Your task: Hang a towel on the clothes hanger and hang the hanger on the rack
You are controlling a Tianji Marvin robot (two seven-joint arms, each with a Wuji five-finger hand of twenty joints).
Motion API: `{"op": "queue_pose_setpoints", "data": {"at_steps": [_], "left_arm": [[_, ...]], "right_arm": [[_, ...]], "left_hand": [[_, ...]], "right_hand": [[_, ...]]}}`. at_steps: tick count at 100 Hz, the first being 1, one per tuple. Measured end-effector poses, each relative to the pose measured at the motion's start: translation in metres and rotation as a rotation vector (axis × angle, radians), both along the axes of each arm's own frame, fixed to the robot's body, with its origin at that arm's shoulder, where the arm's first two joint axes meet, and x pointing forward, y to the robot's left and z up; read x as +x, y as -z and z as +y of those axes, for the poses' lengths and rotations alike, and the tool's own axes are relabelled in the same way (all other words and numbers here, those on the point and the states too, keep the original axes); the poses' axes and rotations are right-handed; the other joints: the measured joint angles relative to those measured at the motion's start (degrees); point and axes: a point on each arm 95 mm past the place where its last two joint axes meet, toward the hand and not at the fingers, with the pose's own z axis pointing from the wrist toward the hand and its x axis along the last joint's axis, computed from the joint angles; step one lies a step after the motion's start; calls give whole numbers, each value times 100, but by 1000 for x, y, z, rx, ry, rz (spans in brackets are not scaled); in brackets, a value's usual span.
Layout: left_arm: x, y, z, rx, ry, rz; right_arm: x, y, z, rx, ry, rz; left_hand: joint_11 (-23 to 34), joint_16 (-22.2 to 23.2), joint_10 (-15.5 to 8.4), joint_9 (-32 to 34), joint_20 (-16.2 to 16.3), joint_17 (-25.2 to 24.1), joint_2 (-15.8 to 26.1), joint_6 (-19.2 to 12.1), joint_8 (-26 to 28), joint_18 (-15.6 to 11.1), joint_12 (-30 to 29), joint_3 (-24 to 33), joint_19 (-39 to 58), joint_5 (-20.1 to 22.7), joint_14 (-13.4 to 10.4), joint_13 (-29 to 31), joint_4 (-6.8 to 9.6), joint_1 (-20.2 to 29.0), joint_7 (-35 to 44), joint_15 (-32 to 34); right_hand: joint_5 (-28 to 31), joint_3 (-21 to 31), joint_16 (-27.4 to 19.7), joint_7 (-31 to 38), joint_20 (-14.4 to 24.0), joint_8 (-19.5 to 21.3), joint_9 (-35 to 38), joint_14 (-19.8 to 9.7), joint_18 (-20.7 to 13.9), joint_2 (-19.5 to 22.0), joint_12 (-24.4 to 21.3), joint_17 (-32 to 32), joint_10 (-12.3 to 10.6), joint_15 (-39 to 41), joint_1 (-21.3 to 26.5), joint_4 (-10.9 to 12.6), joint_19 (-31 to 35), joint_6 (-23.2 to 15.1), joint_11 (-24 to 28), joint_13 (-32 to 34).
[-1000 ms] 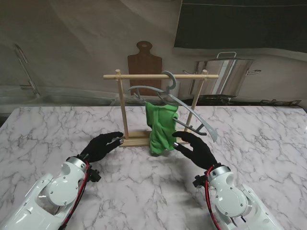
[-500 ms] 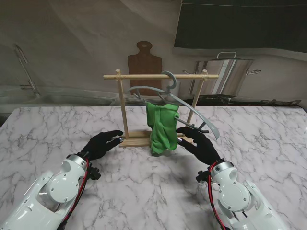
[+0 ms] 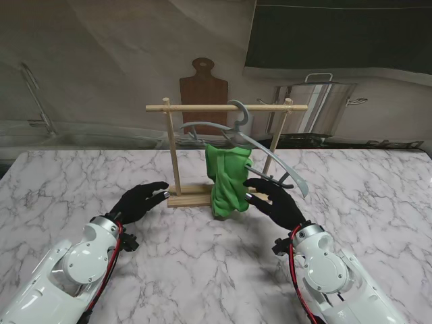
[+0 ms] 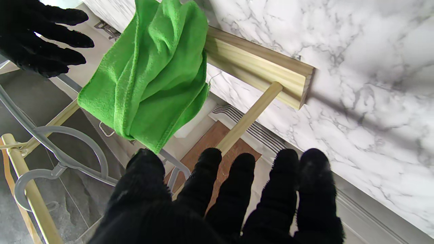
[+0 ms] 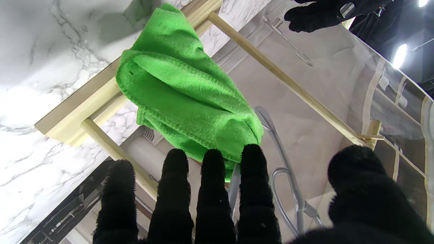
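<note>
Stand view: a wooden rack point(image 3: 177, 152) stands on the marble worktop point(image 3: 202, 256), its base point(image 3: 189, 200) lying across the middle. A grey hanger point(image 3: 260, 152) hooks over the rack's top bar point(image 3: 202, 108) and tilts down to the right. A green towel point(image 3: 228, 179) is draped over the hanger and hangs bunched between the two uprights, its lower end in front of the base.

The left hand point(image 3: 138, 202) hovers near the left end of the base, fingers apart and extended toward the left upright, holding nothing. The right hand point(image 3: 277, 202) is just right of the towel, fingers spread and gripping nothing; its fingertips point(image 3: 248, 183) reach the towel's right edge, and contact cannot be settled from this view.

Left wrist view: the left hand point(image 4: 217, 200) shows separated fingers, with the towel point(image 4: 152, 74), base point(image 4: 261, 64) and hanger hook point(image 4: 37, 176) beyond them.

Right wrist view: the right hand point(image 5: 217, 203) has four fingers side by side and the thumb set apart; the towel point(image 5: 183, 95) hangs just past the fingertips.

Far behind the rack stand a wooden board point(image 3: 203, 84) and a steel pot point(image 3: 324, 104).
</note>
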Motion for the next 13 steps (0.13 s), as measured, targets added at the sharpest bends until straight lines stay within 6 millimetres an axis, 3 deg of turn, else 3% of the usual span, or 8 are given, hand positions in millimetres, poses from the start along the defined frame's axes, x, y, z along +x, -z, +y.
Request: {"op": "queue_pose_setpoints", "data": {"at_steps": [13], "left_arm": [[0, 0, 0, 0, 0, 0]], "right_arm": [[0, -1, 1, 4, 0, -4]], "left_hand": [[0, 0, 0, 0, 1, 0, 0, 0, 0, 0, 0, 0, 0, 0, 0, 0, 0, 0, 0, 0]], "right_hand": [[0, 0, 0, 0, 30, -1, 0, 0, 0, 0, 0, 0, -1, -5, 0, 0, -3, 0, 0, 0]]}}
